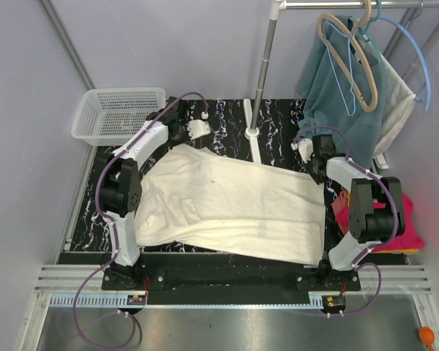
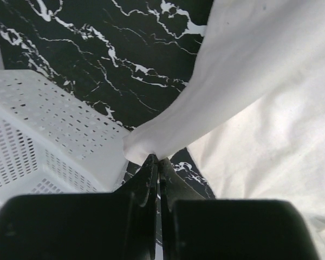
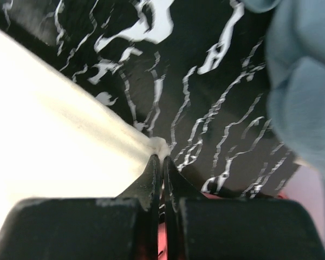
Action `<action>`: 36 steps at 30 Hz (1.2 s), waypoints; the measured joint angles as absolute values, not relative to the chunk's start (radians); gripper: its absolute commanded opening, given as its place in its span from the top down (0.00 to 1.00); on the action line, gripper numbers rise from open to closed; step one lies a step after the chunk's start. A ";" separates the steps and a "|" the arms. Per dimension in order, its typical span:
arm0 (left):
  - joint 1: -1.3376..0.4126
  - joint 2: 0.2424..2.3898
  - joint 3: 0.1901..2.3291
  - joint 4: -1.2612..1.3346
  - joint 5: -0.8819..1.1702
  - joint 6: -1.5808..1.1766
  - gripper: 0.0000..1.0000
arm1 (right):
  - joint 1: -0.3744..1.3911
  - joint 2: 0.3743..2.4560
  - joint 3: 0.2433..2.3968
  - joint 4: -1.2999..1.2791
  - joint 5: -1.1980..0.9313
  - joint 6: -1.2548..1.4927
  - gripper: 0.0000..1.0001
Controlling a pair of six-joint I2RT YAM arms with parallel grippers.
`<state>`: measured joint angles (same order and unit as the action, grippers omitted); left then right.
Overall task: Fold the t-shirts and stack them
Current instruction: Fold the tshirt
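Two corners of the cream t-shirt are in your grip. The left gripper has its fingers pressed together on a bunched fold of cloth at the far left edge, just beside the white mesh basket. The right gripper pinches a small tip of the far right corner. The shirt lies partly folded and wrinkled across the middle of the table. You can see a long fold made in it along the near side, so I judge you are past its first fold. At your right, partly under the right arm, sit a pink t-shirt and an orange one, apparently folded already. The cream one has yet to be fully folded and laid on that pile. You work on a black tabletop veined in white. Behind it a rack pole rises, with hangers and a teal garment hanging close above your right gripper. Pale walls close the space in.
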<state>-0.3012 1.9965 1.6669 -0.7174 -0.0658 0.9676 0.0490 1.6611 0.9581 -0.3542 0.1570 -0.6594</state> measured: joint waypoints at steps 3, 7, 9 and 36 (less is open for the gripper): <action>-0.301 1.990 1.670 -0.705 -0.078 0.965 1.00 | 0.051 1.661 0.987 -0.363 0.167 -0.667 1.00; -0.302 1.991 1.678 -0.704 -0.097 0.960 1.00 | 0.052 1.664 1.033 -0.375 0.175 -0.680 1.00; -0.302 1.993 1.689 -0.704 -0.107 0.960 1.00 | 0.052 1.676 1.064 -0.382 0.177 -0.686 1.00; -0.323 1.951 1.650 -0.678 -0.205 0.917 1.00 | 0.070 1.651 1.150 -0.415 0.202 -0.717 1.00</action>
